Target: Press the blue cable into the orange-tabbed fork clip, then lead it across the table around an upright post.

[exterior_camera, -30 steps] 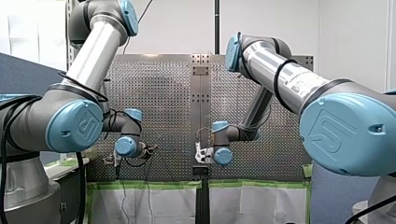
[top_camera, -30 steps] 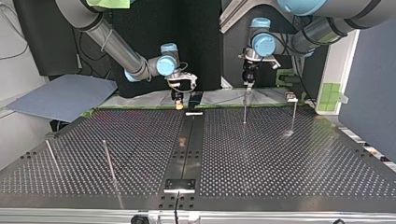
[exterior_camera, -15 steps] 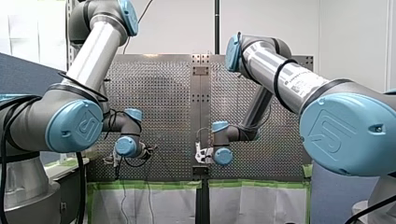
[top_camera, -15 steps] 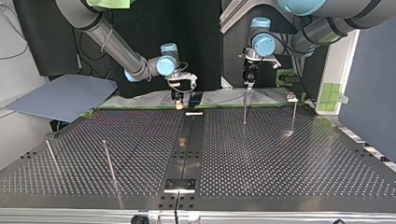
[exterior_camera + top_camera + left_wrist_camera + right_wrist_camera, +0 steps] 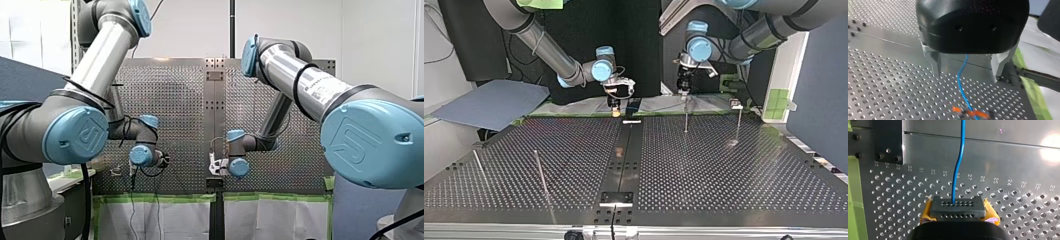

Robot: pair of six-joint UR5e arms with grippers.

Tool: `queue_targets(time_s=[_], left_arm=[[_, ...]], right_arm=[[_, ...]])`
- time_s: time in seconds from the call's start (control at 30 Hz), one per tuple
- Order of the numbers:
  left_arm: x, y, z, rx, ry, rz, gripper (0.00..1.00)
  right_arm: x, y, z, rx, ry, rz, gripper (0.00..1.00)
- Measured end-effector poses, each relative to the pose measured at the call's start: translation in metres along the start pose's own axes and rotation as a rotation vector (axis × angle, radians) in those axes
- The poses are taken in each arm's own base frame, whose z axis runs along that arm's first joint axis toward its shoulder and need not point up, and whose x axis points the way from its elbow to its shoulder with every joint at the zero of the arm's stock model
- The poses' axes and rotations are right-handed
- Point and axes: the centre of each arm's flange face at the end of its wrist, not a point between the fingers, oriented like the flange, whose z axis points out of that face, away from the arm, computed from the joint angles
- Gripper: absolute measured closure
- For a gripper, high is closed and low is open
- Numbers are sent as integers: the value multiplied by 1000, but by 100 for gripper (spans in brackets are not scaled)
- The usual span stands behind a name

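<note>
Left hand is released: metal fingers wide apart, with the cable running loose down the gap and touching neither. Ahead of the hand the cable meets the clip, which sits on top of a post with orange tabs either side. The clip is blurred, so I can't tell how deep the cable is seated. Right hand is clenched on the cable, yellow pads showing at both sides. From its fingertips the cable runs ahead over the perforated plate and out of frame. In the top view my right hand hangs at the far edge by the centre strip. My left hand lines up over the top of a post, and I can't tell if they touch. A second post stands near it, toward that view's right.
</note>
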Motion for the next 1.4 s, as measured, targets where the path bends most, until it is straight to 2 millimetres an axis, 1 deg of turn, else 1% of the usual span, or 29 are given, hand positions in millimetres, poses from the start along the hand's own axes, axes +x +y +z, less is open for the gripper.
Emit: queue_targets(time_s=[0.2, 0.53, 0.67, 0.87, 1.23, 1.4], left_arm=[[-10, -22, 9, 6, -37, -32, 0], [-5, -50, -1, 13, -33, -24, 0], [-6, -51, 1, 8, -38, -24, 0], [1, -49, 14, -9, -23, -7, 0], [18, -44, 50, -96, -31, 6, 0], [13, -44, 64, -116, -42, 22, 0]], right_arm=[[-1, 0, 0, 0, -4, -1, 100], [-1, 0, 0, -1, -2, 1, 100], [-1, 0, 0, -1, -1, 1, 100], [-1, 0, 0, 0, -2, 1, 100], [-1, 0, -1, 4, -6, 0, 100], [-1, -1, -1, 4, -7, -1, 100]])
